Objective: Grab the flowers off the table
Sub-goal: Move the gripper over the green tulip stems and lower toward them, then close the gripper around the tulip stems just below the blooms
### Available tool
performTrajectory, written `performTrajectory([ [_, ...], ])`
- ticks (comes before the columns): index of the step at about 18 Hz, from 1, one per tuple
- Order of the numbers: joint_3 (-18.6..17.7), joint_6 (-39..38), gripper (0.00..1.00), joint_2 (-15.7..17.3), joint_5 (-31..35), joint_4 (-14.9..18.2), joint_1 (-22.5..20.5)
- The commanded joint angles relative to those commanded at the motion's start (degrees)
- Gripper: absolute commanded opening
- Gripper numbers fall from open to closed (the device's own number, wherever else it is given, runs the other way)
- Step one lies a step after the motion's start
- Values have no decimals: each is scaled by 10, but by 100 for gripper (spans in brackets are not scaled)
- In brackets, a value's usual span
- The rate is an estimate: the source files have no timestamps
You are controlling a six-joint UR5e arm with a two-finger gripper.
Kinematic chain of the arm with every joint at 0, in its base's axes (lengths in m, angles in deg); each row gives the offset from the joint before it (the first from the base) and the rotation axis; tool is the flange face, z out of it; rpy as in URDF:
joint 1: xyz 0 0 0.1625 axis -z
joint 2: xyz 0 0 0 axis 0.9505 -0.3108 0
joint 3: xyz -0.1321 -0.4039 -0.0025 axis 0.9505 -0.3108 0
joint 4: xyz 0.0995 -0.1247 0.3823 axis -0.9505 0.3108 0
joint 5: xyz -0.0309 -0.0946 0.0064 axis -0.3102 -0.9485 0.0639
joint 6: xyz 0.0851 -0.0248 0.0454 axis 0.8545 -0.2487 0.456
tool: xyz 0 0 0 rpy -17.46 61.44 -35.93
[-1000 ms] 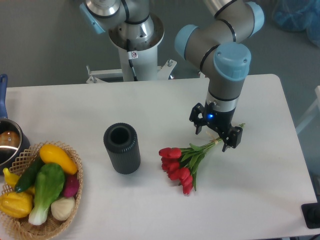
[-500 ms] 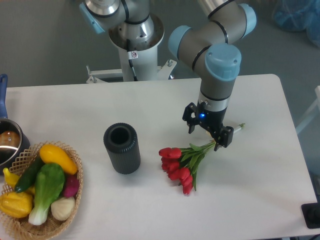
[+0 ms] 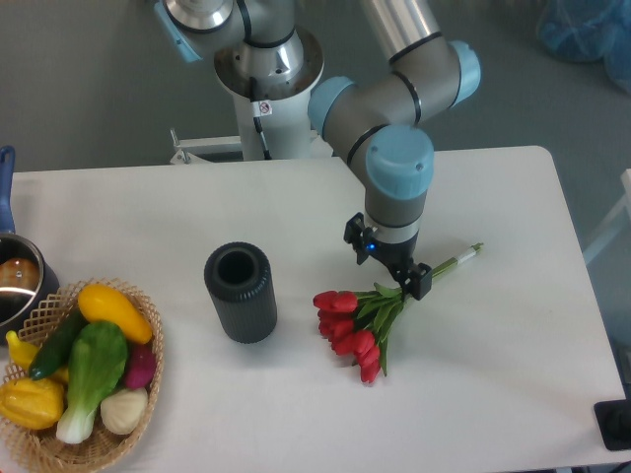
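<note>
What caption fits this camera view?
Open gripper above the flowers lying on the table.

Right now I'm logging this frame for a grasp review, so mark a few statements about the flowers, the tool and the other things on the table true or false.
1. The flowers lie flat on the table. True.
2. The tool has lifted the flowers clear of the table. False: they rest on it, with the tool low over the stems just behind the blooms.
3. The dark cylinder stands upright, left of the flowers. True.
4. The basket of vegetables is at the table's right edge. False: it sits at the lower left.
5. The blooms are yellow. False: they are red.
</note>
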Motion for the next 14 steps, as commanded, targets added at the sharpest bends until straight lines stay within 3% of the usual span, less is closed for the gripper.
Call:
performTrajectory([
  [14,0,-6,99,-32,-6,-30,4],
])
